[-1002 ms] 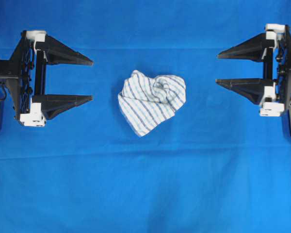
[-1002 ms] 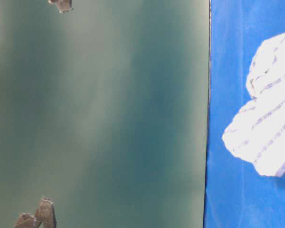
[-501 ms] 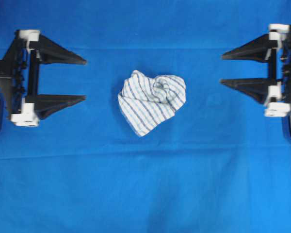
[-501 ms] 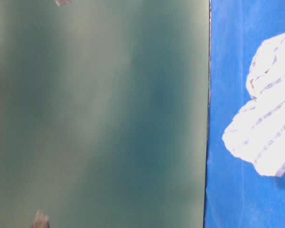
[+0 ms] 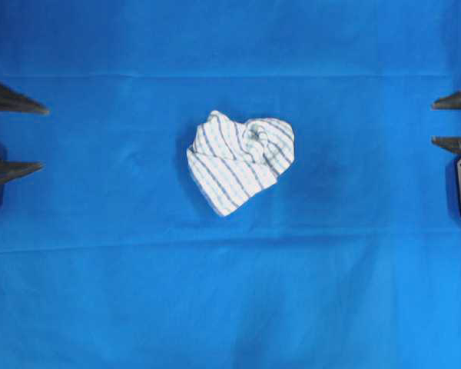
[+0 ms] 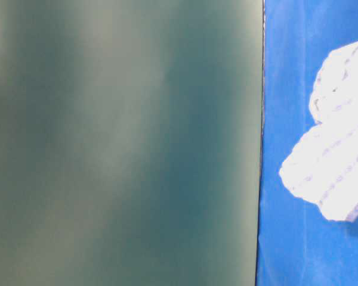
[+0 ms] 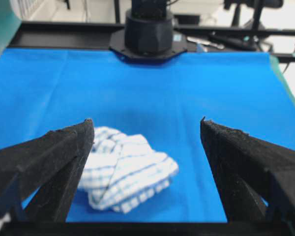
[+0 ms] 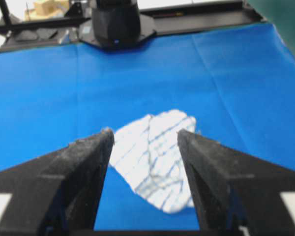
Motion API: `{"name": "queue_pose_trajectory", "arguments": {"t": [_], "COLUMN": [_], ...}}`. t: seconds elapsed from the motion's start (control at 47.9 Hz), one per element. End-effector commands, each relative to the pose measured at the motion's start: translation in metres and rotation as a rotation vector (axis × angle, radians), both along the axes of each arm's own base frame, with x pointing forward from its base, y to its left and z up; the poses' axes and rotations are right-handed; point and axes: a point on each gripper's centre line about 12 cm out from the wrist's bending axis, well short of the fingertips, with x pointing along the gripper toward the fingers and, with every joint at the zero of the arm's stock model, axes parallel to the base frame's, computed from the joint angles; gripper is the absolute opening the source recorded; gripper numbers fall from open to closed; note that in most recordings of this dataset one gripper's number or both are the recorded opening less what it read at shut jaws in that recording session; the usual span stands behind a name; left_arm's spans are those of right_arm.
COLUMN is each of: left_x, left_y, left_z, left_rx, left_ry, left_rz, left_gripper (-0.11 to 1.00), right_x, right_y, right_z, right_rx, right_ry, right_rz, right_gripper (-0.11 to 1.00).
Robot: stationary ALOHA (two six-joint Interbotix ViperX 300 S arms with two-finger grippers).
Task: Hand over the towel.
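At the left edge of the overhead view you have only the two black fingertips of the left gripper showing, spread well apart and empty, pointing toward the middle; its own wrist camera confirms the jaws are released, with both fingers standing wide and nothing held between them; the towel lies ahead of that gripper, nearer its left-hand finger in that view and not touching it.

In the middle of the overhead view the towel sits crumpled in a loose, roughly heart-shaped heap on the large blue cloth that covers the table; it is white with thin blue-grey stripes, and it lies well apart from both grippers; a faint crease runs across the blue cloth below it.

At the right edge you see the two tips of the right gripper, also parted and empty, though set closer together than the left pair; from its wrist camera the fingers frame the towel, which lies on the cloth beyond them, untouched.

The table-level view is blurred; it shows a dark green panel on the left and the towel on blue cloth at the right.
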Motion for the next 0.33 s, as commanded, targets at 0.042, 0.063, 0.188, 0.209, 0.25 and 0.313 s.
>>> {"name": "queue_pose_trajectory", "arguments": {"t": [0.042,0.063,0.188,0.209,0.25,0.313], "left_x": [-0.016,-0.017,-0.023,-0.024,-0.024,-0.024], "left_y": [0.001,0.001,0.004,0.004,0.005,0.007], "left_z": [-0.014,-0.017,-0.039,-0.042,-0.047,-0.053], "left_rx": [0.000,0.000,-0.001,-0.001,-0.001,0.000], "left_ry": [-0.014,-0.009,0.029,0.034,0.044,0.063], "left_rz": [0.008,0.009,0.028,0.033,0.041,0.054], "left_gripper": [0.92,0.92,0.92,0.92,0.92,0.92], "right_x": [-0.006,-0.007,-0.006,-0.006,-0.004,-0.002], "right_y": [-0.001,-0.001,-0.003,-0.003,-0.003,-0.003], "right_z": [-0.020,-0.023,-0.043,-0.046,-0.048,-0.052], "right_rx": [0.003,0.004,0.009,0.009,0.015,0.019], "right_ry": [-0.003,-0.005,-0.021,-0.020,-0.019,-0.015], "right_rz": [-0.016,-0.018,-0.027,-0.027,-0.029,-0.030], "right_gripper": [0.62,0.62,0.62,0.62,0.62,0.62]}}
